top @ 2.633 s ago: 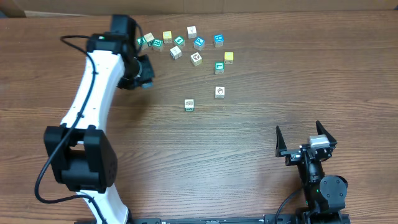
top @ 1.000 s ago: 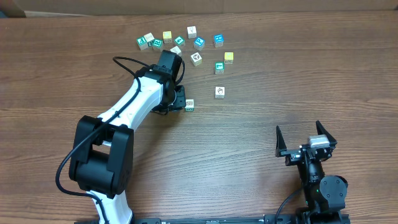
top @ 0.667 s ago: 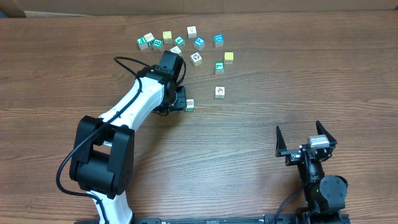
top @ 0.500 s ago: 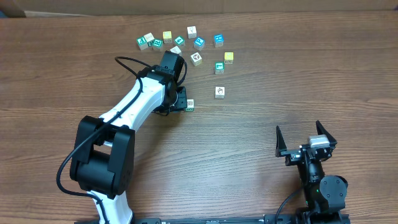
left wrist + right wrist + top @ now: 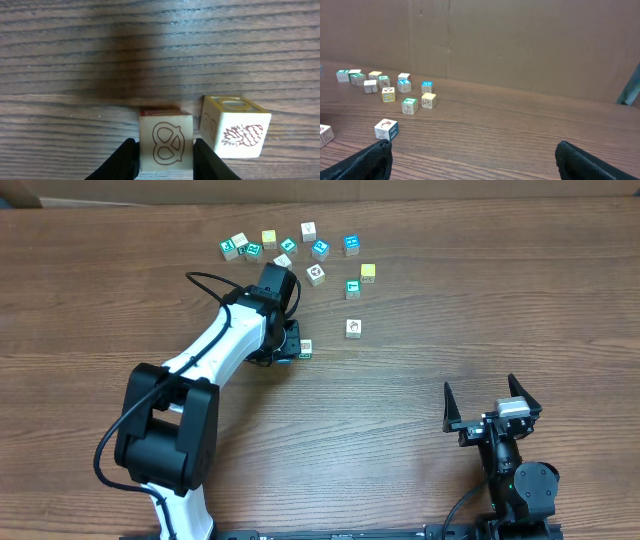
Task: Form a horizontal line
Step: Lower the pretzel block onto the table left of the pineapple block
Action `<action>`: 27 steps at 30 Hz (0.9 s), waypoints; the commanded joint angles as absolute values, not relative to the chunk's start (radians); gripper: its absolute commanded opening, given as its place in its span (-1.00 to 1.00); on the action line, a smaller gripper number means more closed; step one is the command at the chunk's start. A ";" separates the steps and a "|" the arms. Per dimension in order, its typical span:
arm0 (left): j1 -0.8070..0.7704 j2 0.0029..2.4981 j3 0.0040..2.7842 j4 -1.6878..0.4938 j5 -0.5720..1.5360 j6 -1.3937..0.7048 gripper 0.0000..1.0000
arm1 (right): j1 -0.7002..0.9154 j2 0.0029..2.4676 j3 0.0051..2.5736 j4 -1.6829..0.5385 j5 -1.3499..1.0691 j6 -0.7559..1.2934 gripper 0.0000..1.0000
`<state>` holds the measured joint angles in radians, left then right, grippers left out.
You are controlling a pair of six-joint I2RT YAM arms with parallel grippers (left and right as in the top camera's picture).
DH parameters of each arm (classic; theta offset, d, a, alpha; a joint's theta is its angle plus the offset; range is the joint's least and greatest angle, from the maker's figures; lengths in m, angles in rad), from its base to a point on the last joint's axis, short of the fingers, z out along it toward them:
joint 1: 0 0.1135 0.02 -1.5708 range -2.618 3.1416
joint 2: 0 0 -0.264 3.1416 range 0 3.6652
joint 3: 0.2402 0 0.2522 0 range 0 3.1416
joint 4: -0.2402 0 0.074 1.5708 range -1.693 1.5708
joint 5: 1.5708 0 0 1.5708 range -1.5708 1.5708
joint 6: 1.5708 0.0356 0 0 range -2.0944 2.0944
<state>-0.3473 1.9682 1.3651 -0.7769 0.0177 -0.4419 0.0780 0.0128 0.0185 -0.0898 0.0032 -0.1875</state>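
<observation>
My left gripper (image 5: 165, 157) is shut on a white cube with a brown pretzel drawing (image 5: 166, 146), held low at the table surface. Just to its right stands a white cube with a pineapple drawing (image 5: 236, 126), a narrow gap between them. In the overhead view my left gripper (image 5: 285, 350) sits just left of that cube (image 5: 305, 348) at mid-table. No row of touching cubes shows, only this pair side by side. My right gripper (image 5: 492, 395) is open and empty at the front right, far from the cubes; its fingers frame bare table in the right wrist view (image 5: 472, 160).
Several loose cubes, white, teal and yellow, lie scattered at the back of the table (image 5: 300, 245). One white cube (image 5: 353, 328) stands alone to the right of the pair and shows in the right wrist view (image 5: 386, 129). A cardboard wall (image 5: 520, 40) backs the table.
My left arm swung from the back left down to the lone mid-table cube, carrying its cube. Over the last second it has barely moved. The right arm has not moved.
</observation>
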 commanded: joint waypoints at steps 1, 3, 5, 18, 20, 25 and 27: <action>-0.352 1.983 1.356 -0.773 -0.008 -0.448 -0.34 | 0.072 0.003 0.008 -0.084 -0.002 -0.191 1.00; -0.352 1.983 1.356 -0.773 -0.008 -0.448 -0.31 | 0.072 0.003 0.008 -0.084 -0.002 -0.192 1.00; -0.352 1.983 1.356 -0.772 -0.007 -0.449 -0.28 | 0.072 0.003 0.008 -0.084 -0.002 -0.192 1.00; -0.332 1.983 1.484 -0.850 -0.007 -0.422 -0.24 | 0.072 0.003 0.008 -0.084 -0.002 -0.191 1.00; -0.323 1.983 1.514 -0.878 -0.007 -0.422 -0.25 | 0.072 0.003 0.008 -0.084 -0.002 -0.191 1.00; -0.308 1.983 1.521 -0.955 -0.007 -0.423 -0.75 | 0.072 0.003 0.008 -0.084 -0.002 -0.192 1.00; -0.306 1.983 1.516 -0.998 -0.007 -0.424 -0.91 | 0.072 0.003 0.008 -0.084 -0.002 -0.191 1.00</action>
<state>-0.3161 1.9770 1.5101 -0.9665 0.0055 -0.4347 0.0780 0.0128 0.0185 -0.0895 0.0032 -0.1879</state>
